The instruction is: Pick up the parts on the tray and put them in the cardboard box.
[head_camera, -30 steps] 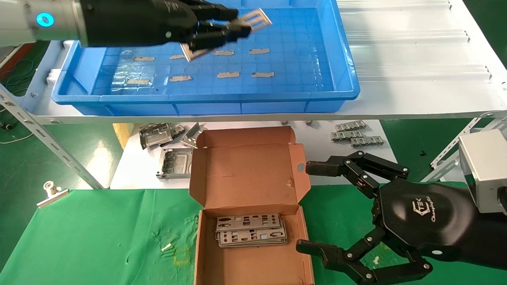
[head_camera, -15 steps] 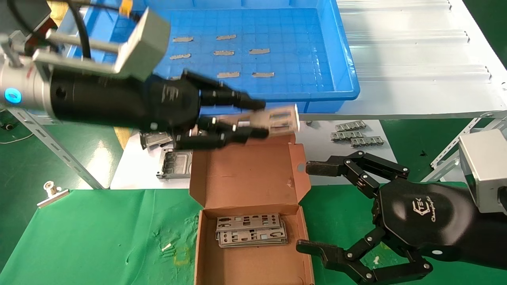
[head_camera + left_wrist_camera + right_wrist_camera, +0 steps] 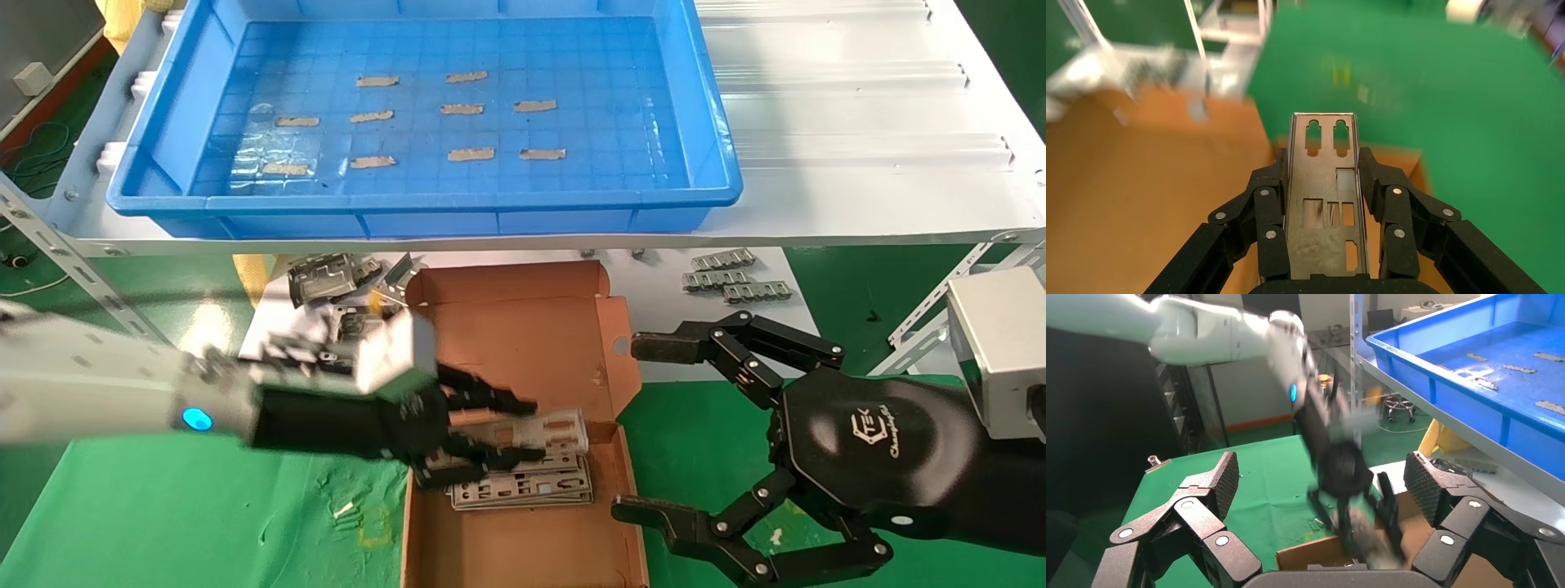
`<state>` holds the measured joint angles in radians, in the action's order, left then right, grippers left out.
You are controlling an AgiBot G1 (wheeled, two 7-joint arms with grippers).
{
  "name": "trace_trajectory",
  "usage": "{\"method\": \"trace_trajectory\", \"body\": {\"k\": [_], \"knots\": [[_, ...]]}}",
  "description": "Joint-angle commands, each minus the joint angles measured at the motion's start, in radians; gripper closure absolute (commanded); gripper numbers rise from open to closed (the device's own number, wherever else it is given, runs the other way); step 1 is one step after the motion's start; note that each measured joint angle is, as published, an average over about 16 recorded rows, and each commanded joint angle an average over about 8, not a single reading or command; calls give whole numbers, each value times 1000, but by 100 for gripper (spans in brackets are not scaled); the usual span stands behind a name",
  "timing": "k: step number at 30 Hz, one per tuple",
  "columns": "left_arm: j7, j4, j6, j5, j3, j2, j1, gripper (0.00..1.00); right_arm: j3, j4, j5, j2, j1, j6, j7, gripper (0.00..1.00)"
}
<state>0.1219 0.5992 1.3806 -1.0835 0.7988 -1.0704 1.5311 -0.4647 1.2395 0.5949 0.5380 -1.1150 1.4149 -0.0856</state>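
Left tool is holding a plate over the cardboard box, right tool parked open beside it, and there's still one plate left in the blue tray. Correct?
Not quite: the blue tray holds no plates now, only tan tape strips, as the head view shows. The rest stands: the left tool holds a plate over the cardboard box and its stack, and the right tool sits parked open beside the box.

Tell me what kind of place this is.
Likely a factory packing or assembly bench: a blue tray on a metal rack, stamped metal plates stacked in a cardboard box, and spare brackets nearby.
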Motion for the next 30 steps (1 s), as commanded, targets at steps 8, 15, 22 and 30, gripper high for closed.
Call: {"method": "trace_trajectory", "body": {"k": [8, 15, 22, 30], "knots": [[164, -89, -121, -32, 9, -77, -107, 89, 0, 0, 0, 0, 0, 0, 0, 0], [210, -167, -142, -48, 16, -124, -103, 10, 0, 0, 0, 0, 0, 0, 0, 0], [243, -232, -132, -51, 19, -153, -87, 0, 0, 0, 0, 0, 0, 0, 0, 0], [260, -281, -79, -53, 24, -166, -60, 0, 0, 0, 0, 0, 0, 0, 0, 0]]}}
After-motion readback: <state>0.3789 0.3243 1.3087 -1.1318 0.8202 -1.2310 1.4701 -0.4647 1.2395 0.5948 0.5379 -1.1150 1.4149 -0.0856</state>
